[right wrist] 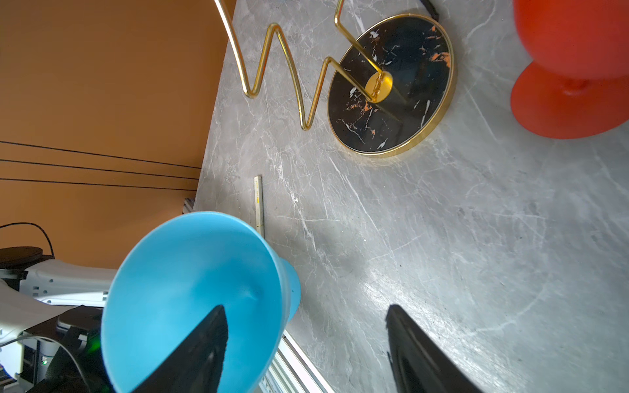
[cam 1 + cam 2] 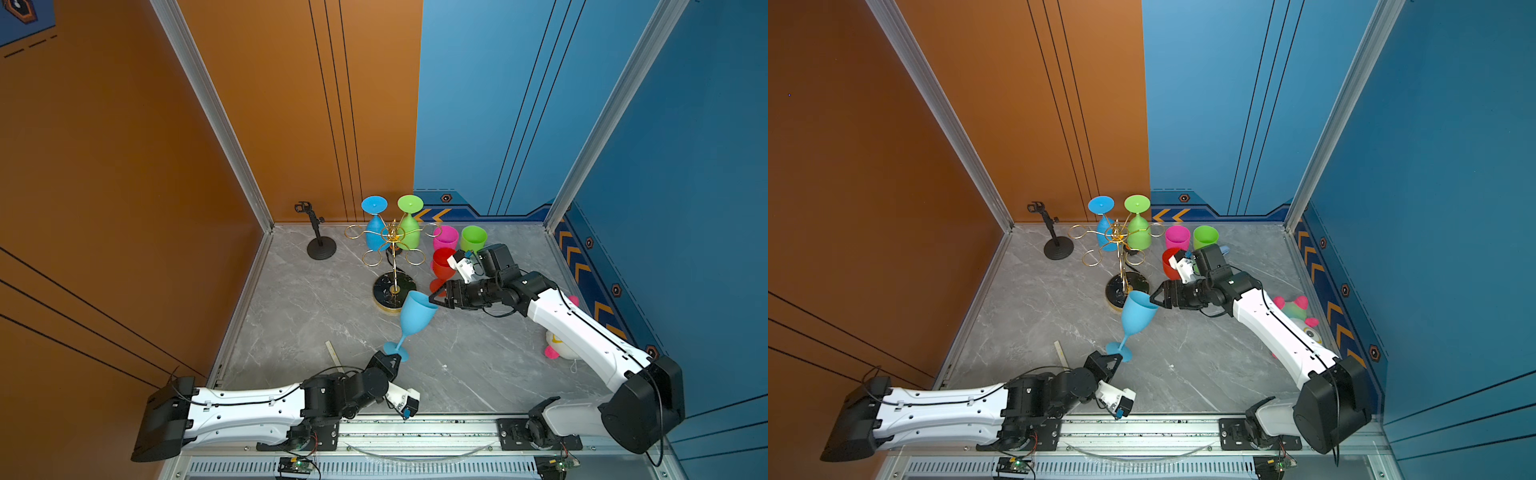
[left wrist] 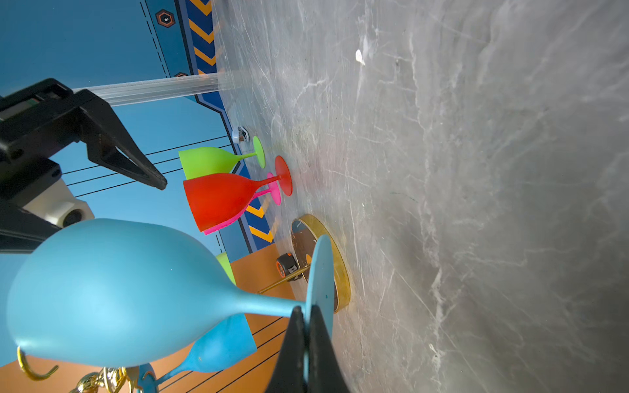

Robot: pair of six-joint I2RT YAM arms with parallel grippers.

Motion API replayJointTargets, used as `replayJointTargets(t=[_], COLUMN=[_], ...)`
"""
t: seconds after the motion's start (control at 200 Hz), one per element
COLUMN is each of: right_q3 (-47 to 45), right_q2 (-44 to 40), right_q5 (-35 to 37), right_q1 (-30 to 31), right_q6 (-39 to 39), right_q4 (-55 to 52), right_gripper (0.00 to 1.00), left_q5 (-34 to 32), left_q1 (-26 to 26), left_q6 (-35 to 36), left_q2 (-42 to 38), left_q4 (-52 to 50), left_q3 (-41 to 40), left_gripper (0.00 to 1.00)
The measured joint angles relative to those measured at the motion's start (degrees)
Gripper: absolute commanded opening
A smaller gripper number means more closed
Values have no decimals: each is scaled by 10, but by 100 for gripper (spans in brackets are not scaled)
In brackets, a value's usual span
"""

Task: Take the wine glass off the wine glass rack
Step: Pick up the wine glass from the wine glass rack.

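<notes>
Two glasses hang foot-up on the wine glass rack point(image 2: 393, 237), a hanging blue glass point(image 2: 374, 226) and a hanging green glass point(image 2: 409, 227), on the arms toward 11 and 1 o'clock from its hub. With 12 o'clock read as the far wall in both top views, the rack's black marbled base point(image 2: 386, 291) stands a little past the middle of the grey surface point(image 2: 316, 316).

Off the rack, a third one, the blue wine glass point(image 2: 415, 318), is in the air just beside the base at its 6 o'clock. It is tilted, with its bowl leaning toward 1 o'clock from its foot. The left pincer point(image 2: 394, 360) is clamped on the rim of that foot; in the left wrist view its black fingers point(image 3: 292, 357) are pressed together on the blue disc.

The right pincer point(image 2: 435, 301) is at the bowl's rim, on its 3 o'clock side, with its jaws apart. In the right wrist view one finger point(image 1: 190, 354) lies across the bowl's mouth and the other is over bare surface. Whether it touches the rim I cannot tell.

A red glass point(image 2: 444, 264), a pink glass point(image 2: 445, 237) and an upright green glass point(image 2: 473, 237) stand at about 2 o'clock from the base. A black stand point(image 2: 321, 249) is at 10 o'clock.
</notes>
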Motion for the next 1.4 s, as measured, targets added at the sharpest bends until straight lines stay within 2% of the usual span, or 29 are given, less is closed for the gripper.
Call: replayJointTargets(t=[0.756,1.402], right_q3=[15,15], right_q2=[21,30], right_q5=[-22,-33], right_q1=[7,7], right_q6=[-11,-15], right_q4=[-18,-28], right_gripper=[33,14], left_q5=[-48,-85], left_q1=[-4,-5], left_q6=[85,130], left_q2=[39,72], left_q4=[43,69], left_q3=[-3,-3], left_gripper=[0,0])
